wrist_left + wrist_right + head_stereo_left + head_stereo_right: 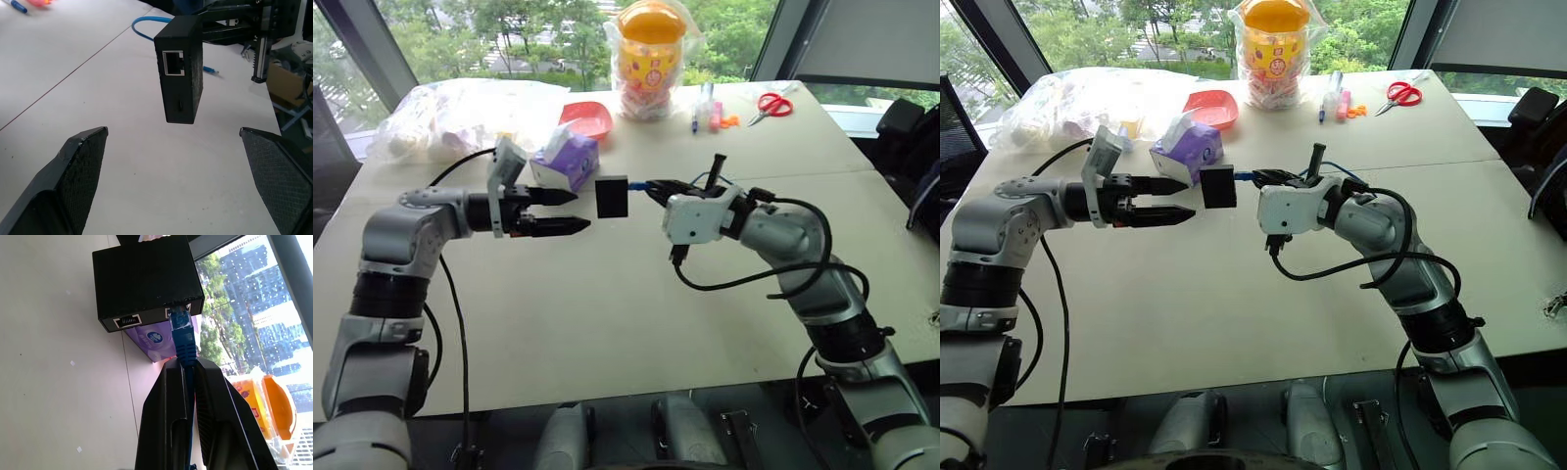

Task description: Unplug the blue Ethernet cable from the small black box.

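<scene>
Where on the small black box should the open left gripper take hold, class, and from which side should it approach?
Grip the small black box across its two broad flat faces. Approach from the end away from the plug, where the open left gripper already faces it. That likely works best because the right gripper pinches the blue Ethernet cable at the opposite end, and the box hangs in the air with its sides free.

We hold both arms up in front of us, elbows bent outward, forearms angled toward each other. Our left hand (570, 211) points level toward the right, its two black fingers (78, 171) spread wide apart with nothing between them. Our right hand (654, 188) points toward the left, level, its fingers (215, 416) pressed together on the blue Ethernet cable (184, 342) just behind the plug. The two hands are near, not touching.
</scene>
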Available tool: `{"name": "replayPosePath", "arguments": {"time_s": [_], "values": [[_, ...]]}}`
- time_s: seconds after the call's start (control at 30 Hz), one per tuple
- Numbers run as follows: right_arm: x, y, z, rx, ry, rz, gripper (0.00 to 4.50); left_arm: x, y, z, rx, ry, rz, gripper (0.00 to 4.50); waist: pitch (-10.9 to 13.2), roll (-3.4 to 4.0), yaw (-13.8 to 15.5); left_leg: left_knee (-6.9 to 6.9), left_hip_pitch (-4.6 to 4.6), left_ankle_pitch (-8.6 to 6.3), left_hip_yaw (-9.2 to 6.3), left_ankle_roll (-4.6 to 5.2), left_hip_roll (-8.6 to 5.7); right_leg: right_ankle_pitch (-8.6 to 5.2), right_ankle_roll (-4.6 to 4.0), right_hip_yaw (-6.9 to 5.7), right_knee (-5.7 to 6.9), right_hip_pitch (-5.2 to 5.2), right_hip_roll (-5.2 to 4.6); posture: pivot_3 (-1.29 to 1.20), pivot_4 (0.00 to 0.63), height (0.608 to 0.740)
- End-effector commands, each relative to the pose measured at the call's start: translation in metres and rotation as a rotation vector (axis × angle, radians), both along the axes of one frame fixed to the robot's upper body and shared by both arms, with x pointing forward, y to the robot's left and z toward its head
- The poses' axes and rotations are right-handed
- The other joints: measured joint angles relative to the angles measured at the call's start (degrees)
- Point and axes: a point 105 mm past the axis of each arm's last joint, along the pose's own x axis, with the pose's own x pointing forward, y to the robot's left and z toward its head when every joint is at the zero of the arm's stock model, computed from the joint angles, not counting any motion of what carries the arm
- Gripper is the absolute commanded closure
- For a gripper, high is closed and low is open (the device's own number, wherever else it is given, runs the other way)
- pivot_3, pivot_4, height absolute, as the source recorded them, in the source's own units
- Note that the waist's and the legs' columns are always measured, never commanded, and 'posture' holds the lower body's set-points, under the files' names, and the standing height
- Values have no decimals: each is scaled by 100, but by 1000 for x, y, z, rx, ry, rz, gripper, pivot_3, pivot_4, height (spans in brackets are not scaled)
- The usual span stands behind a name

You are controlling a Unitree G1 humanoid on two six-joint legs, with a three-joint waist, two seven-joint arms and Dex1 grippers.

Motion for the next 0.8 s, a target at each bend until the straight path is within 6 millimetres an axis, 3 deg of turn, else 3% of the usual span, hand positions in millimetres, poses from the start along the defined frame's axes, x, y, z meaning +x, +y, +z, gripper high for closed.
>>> {"name": "replayPosePath", "arguments": {"time_s": [0.03, 0.33, 0.43, 0.63, 0.67, 0.8], "values": [[-14, 5, 21, 33, -49, 63, 4500, 0, -3, 25, -72, -52, -17, 11, 0, 0, 1, 1, 0, 0, -1, 1, 1, 0, 0, -1, 0, 1, 0, 0, 150, 740], [-21, 11, 22, -2, -63, 104, 4500, -4, -11, 32, -168, 7, -47, 11, 0, 0, -6, 2, 0, 1, -1, 2, 2, 0, 0, -1, 1, 2, 0, 0, 150, 740], [-22, 12, 22, -10, -66, 111, 4500, -6, -14, 32, -182, 23, -62, 903, 0, 0, -4, 2, 0, 1, -1, 2, 2, 0, 0, -1, 1, 2, 0, 0, 150, 740], [-27, 15, 23, -14, -63, 128, 4500, -11, -22, 30, -206, 50, -96, 3799, 0, 0, 4, 3, 0, 1, -1, 2, 4, 0, 0, -1, 1, 2, -1, 0, 150, 740], [-27, 16, 23, -15, -63, 130, 4500, -11, -23, 30, -206, 52, -100, 4100, 0, 0, 3, 3, 0, 2, -2, 2, 5, 0, 0, -1, 2, 2, -4, 0, 150, 740], [-30, 18, 24, -12, -55, 139, 4500, -15, -29, 26, -201, 73, -126, 4095, 0, 0, 2, 3, 0, 2, -2, 2, 3, 0, 0, -1, 1, 2, -2, 0, 150, 740]]}}
